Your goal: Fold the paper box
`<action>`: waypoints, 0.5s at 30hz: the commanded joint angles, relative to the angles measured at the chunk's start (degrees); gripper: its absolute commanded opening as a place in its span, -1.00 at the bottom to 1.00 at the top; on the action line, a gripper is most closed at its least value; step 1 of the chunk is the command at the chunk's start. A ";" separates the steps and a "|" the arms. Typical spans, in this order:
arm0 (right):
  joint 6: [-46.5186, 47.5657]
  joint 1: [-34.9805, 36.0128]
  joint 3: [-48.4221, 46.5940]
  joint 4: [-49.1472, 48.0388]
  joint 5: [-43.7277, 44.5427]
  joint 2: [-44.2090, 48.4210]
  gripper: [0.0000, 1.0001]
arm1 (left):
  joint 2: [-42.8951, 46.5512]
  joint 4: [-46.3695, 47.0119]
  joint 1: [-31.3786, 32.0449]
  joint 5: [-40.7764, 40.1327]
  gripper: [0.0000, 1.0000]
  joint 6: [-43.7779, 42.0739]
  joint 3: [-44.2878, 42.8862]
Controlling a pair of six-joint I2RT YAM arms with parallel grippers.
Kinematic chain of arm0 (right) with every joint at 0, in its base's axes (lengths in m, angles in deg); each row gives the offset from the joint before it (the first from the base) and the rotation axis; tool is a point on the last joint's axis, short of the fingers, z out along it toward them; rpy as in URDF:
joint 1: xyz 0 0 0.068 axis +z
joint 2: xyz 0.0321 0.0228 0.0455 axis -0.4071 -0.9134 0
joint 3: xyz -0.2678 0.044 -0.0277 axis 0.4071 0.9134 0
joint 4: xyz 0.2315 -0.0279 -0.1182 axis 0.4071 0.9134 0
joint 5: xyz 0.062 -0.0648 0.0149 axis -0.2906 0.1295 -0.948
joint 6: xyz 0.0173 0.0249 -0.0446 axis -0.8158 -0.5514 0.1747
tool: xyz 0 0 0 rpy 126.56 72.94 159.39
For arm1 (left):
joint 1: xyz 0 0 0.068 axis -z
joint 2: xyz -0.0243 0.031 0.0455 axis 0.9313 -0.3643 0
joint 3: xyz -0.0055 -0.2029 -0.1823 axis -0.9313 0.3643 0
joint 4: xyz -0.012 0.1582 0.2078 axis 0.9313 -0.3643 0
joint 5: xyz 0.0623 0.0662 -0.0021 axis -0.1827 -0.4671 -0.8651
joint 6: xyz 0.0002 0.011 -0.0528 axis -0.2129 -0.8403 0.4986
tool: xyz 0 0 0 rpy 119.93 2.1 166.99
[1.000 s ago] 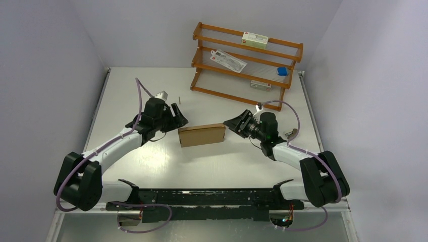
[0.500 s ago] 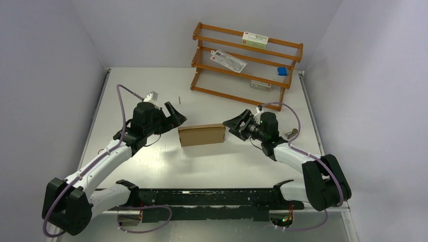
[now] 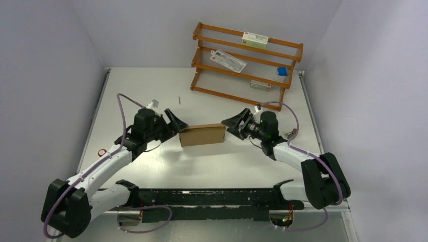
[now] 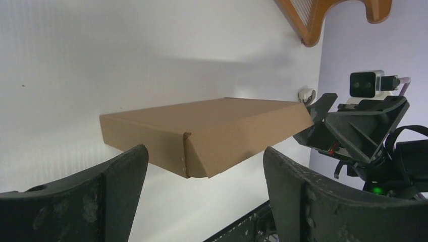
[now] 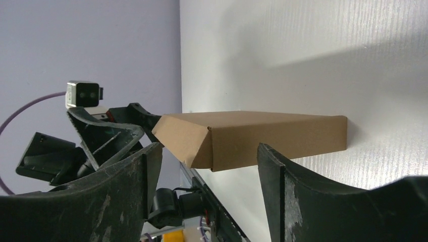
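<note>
After the left end effector (image 3: 174, 122) and the right end effector (image 3: 233, 123) had both opened wider at its ends, the paper box (image 3: 202, 135) lay released on the bench (image 3: 151, 91), apparently folded.

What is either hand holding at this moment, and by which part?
Nothing is held. Both the left hand and right hand stand open, one at each end of the box.

1. Wooden rack (image 4: 309, 30): cropped by top edge in left wrist view.
2. Small metal part (image 3: 290, 133) beside right arm (image 3: 298, 154): too small to identify.
3. Paper box (image 3: 202, 135): interior and underside hidden in every view.
</note>
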 commanded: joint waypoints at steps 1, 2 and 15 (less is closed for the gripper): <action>-0.29 0.21 0.95 -3.46 -1.06 -1.21 0.42 | -0.65 5.11 0.16 4.83 0.71 3.98 2.79; -0.41 0.44 1.15 -4.18 -1.33 -1.73 0.40 | -1.31 5.93 0.41 5.12 0.64 4.33 3.22; -2.10 3.60 4.91 -14.51 -2.43 -8.57 0.02 | -5.41 11.97 1.65 4.01 0.20 2.79 6.21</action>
